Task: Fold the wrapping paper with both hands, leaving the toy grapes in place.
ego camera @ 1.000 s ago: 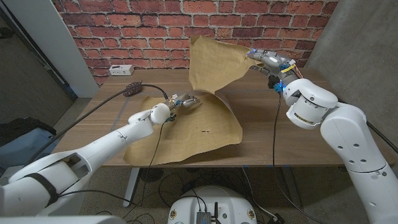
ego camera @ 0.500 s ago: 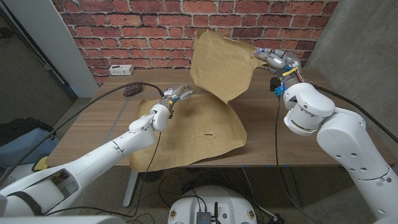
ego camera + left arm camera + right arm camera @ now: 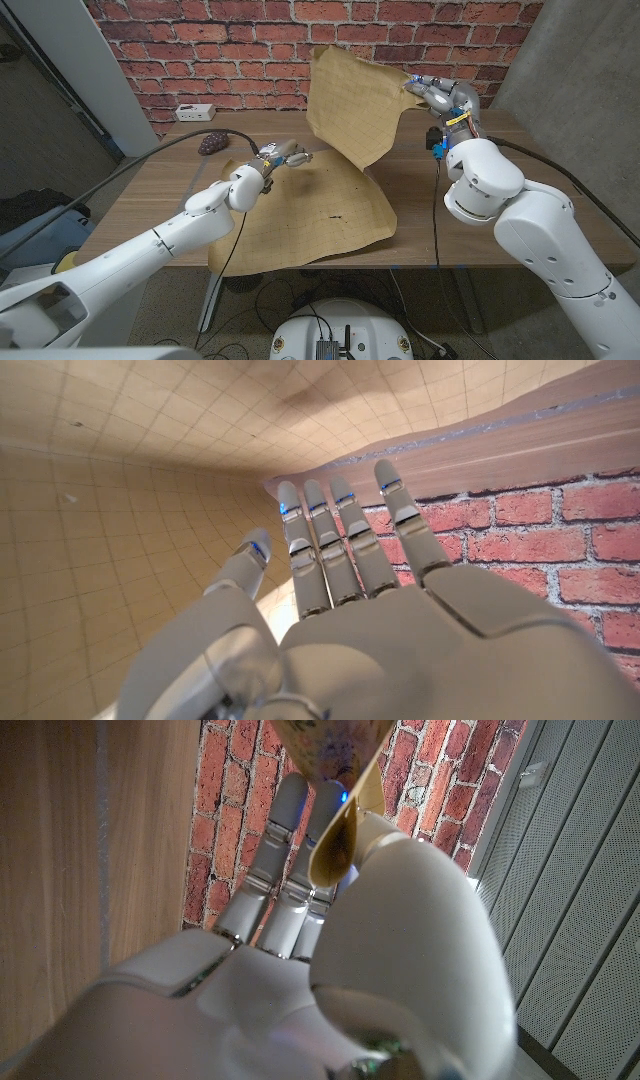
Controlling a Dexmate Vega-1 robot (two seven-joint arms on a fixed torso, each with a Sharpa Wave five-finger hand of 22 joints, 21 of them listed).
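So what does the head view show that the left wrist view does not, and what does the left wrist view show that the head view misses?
Head view alone: the right hand pinching a raised corner of the wrapping paper, the toy grapes on the table, and a small white box.
Left wrist view alone: the left hand's fingers spread apart, holding nothing.
Both: the left hand, paper, brick wall.

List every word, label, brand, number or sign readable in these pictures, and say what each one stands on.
No text can be read anywhere.
Wrapping paper: a faint grid and small dark specks, no words.
Right robot hand: its wrist carries blue and yellow bits, too small to read.
White box at the table's far edge by the brick wall: dark marks, too small to read.
Toy grapes, left robot hand: no markings visible.
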